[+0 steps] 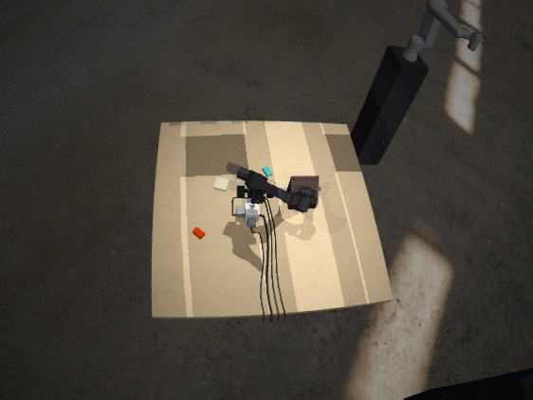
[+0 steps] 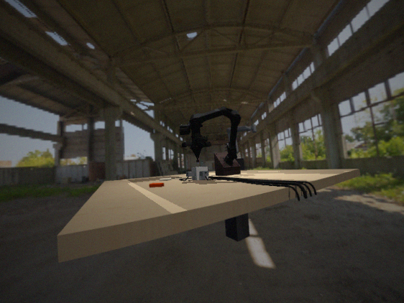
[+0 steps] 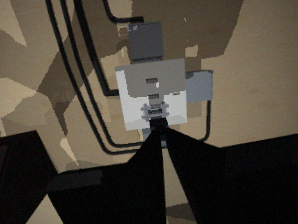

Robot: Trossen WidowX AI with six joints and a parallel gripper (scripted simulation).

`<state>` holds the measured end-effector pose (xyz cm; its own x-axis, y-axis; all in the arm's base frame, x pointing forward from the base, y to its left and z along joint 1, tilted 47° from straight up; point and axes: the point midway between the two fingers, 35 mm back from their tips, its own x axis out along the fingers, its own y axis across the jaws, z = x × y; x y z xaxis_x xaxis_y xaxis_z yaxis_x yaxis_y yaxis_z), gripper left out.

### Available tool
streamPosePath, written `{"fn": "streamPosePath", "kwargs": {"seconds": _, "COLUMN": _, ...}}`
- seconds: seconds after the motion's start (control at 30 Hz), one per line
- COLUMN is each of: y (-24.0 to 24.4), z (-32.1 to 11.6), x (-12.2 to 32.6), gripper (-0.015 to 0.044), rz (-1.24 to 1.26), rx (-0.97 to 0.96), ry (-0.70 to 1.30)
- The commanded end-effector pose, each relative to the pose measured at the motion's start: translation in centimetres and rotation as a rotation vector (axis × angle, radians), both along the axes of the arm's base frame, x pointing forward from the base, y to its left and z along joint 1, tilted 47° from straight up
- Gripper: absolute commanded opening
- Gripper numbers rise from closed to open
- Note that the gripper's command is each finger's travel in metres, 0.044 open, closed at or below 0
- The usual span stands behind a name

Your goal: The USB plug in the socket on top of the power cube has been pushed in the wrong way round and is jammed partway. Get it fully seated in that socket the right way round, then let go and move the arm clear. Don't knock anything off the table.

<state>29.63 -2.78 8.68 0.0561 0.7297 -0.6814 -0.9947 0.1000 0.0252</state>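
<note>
Gripper (image 1: 256, 200) (image 2: 198, 159) (image 3: 161, 134) nearly closed, pinching USB plug (image 3: 155, 111) over power cube (image 1: 252, 209) (image 2: 200, 173) (image 3: 154, 80). Socket probably directly below; plug's long axis looks roughly upright, depth unclear.

Gripper (image 1: 256, 200) (image 2: 198, 160) (image 3: 161, 134) fingertips are covering whatever sits between them; plug shape and which way round, unreadable in wrist view. Seating depth too small to tell in exterior view. Arm (image 1: 274, 189) (image 2: 213, 114) is hiding part of the dark red block (image 1: 308, 184) (image 2: 221, 165) from above. Fingers in wrist view are running off the bottom edge and blocking the table (image 1: 218, 280) (image 2: 144, 212) (image 3: 260, 100) behind. Cables (image 1: 263, 284) (image 2: 259, 181) (image 3: 65, 60) are getting cut by wrist view's top edge. Power cube (image 1: 251, 210) (image 2: 200, 173) (image 3: 130, 107) slots are showing too small to read from above. Blue block isn't making itself out in exterior view.
</note>
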Motion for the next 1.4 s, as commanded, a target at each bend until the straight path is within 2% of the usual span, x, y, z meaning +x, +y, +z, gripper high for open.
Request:
{"fn": "streamPosePath", "kwargs": {"seconds": 0.0, "y": 0.05, "z": -0.04, "x": 0.01, "gripper": 0.0, "rz": -0.004, "rx": 0.001, "ry": 0.003}}
{"fn": "streamPosePath", "kwargs": {"seconds": 1.37, "y": 0.43, "z": -0.34, "x": 0.07, "gripper": 0.0, "rz": -0.009, "rx": 0.001, "ry": 0.008}}
